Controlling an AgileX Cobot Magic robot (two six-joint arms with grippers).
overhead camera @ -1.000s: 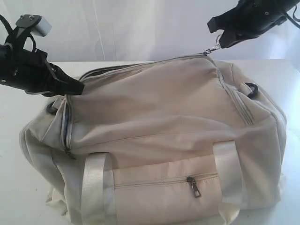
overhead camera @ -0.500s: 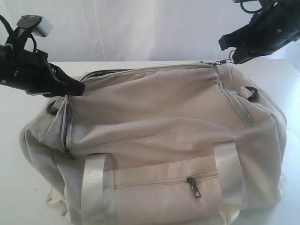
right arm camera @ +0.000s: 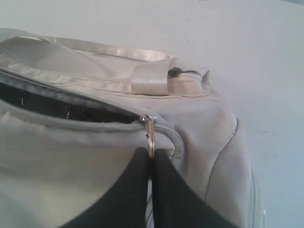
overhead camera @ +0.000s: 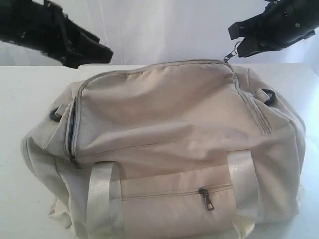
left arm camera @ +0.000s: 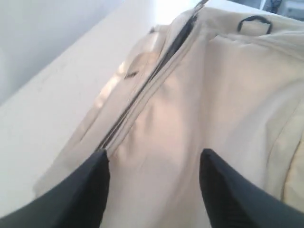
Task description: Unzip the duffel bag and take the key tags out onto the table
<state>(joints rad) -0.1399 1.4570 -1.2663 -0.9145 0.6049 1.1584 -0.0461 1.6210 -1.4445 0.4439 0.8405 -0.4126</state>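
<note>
Duffel bag [overhead camera: 169, 139] sits on the worktop [overhead camera: 25, 94], with bare surface along its left and far edges. Right pincer [right arm camera: 151, 156] pinches the zipper pull [right arm camera: 150, 135] at the far right corner; left pincer [left arm camera: 154, 156] hangs wide apart above the left end.

The duffel bag [overhead camera: 164, 119] is matt cloth with glossy webbing handles [overhead camera: 99, 199], metal zipper pull [right arm camera: 150, 134].

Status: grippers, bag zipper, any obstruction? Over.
Right gripper shut on metal zipper pull of cream fabric duffel bag. Left gripper open, above bag. Main zip partly open; key tags unseen. Nothing blocking.
</note>
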